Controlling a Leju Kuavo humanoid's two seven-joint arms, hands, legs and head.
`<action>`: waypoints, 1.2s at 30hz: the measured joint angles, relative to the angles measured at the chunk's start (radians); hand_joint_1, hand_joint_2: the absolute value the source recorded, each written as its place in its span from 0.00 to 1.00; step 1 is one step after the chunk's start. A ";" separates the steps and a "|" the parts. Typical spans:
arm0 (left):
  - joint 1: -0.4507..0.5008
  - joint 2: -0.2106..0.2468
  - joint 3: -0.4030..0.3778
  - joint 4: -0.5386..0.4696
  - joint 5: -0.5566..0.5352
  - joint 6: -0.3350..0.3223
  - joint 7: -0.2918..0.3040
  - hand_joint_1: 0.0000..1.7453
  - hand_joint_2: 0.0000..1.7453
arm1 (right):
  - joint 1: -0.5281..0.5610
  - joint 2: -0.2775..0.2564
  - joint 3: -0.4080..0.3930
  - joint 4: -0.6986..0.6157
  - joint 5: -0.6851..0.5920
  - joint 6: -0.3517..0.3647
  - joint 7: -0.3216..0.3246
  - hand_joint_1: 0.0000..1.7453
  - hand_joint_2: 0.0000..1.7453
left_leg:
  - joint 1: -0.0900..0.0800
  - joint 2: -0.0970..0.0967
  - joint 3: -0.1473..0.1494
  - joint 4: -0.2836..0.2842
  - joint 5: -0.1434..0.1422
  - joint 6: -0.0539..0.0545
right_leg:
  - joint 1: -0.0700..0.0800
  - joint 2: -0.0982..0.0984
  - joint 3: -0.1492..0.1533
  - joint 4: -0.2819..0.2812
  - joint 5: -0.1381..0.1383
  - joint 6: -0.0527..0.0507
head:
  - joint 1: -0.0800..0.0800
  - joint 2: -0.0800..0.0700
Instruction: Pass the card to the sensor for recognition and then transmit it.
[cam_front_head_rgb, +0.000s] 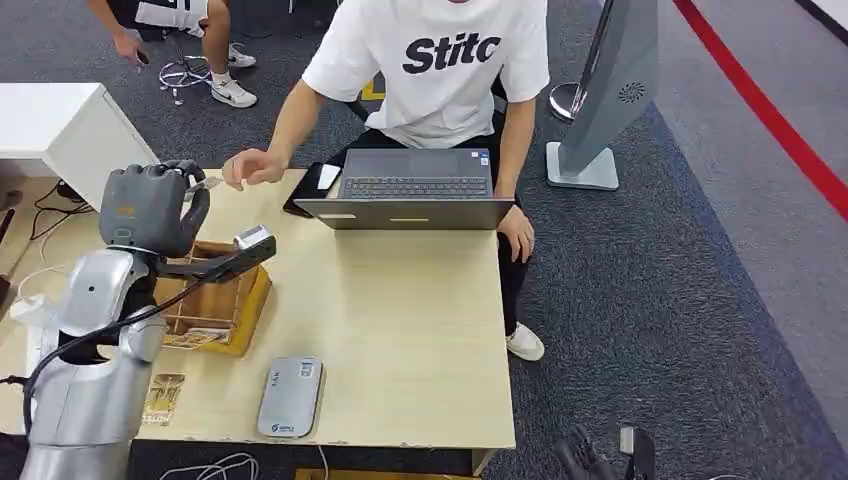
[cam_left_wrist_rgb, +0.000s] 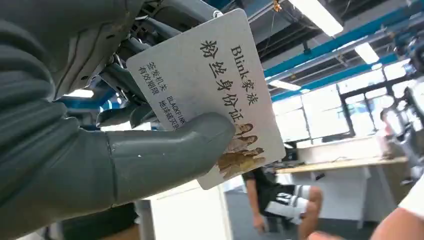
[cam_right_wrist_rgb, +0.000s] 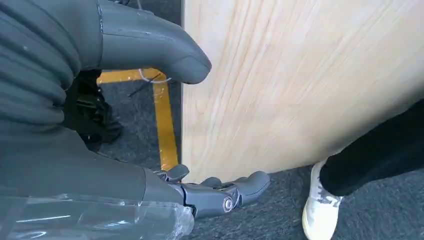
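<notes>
A: Largest first. Wooden surface (cam_front_head_rgb: 420, 320), pale grain. A person in a white printed shirt (cam_front_head_rgb: 440, 60) sits at its far edge behind an open laptop (cam_front_head_rgb: 410, 195); their hand (cam_front_head_rgb: 250, 168) reaches out just beyond the left hand's fingers.

B: Left hand?

A: Left hand (cam_front_head_rgb: 150, 208) raised over the surface's left end, fingers curled. In the left wrist view the thumb (cam_left_wrist_rgb: 170, 155) presses across the front of the card (cam_left_wrist_rgb: 215, 80) and the darker fingers (cam_left_wrist_rgb: 122, 75) back it from behind. The card is pinched firmly, held in the air, its printed side towards the wrist camera.

B: Below those fingers?

A: Wooden box (cam_front_head_rgb: 215, 300), open top, just under and nearer than the fingers. Nearer again, well apart from them, a grey sensor (cam_front_head_rgb: 290, 397) lies flat by the surface's near edge. A small printed card (cam_front_head_rgb: 163, 398) lies left of the sensor.

B: Right hand?

A: Right hand (cam_right_wrist_rgb: 150, 125) hangs low beside the surface's edge, over dark carpet. Thumb and fingers (cam_right_wrist_rgb: 225, 192) are spread apart, nothing between them. A white shoe (cam_right_wrist_rgb: 322, 210) stands on the floor beyond the fingertips.
</notes>
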 joint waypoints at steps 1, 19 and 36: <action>0.020 -0.009 0.000 -0.026 0.032 0.005 -0.023 1.00 1.00 | 0.002 0.000 -0.003 0.000 -0.001 -0.001 0.001 0.00 1.00 | 0.000 0.000 0.000 0.000 0.000 0.000 | 0.000 0.000 0.000 0.000 0.000 0.000 | 0.000 0.000; 0.376 -0.021 -0.081 -0.270 0.274 -0.031 -0.113 1.00 1.00 | 0.021 -0.003 -0.013 0.000 0.018 0.001 -0.031 0.00 1.00 | 0.000 0.001 0.000 0.000 0.000 0.000 | 0.000 0.000 0.000 -0.001 0.000 0.000 | -0.001 0.000; 0.450 0.007 -0.081 -0.159 0.270 -0.183 -0.056 1.00 1.00 | 0.028 -0.003 -0.010 -0.041 0.023 0.021 0.012 0.00 1.00 | 0.000 0.000 -0.001 0.000 0.000 0.000 | 0.000 0.000 0.000 -0.001 0.000 0.000 | 0.000 0.000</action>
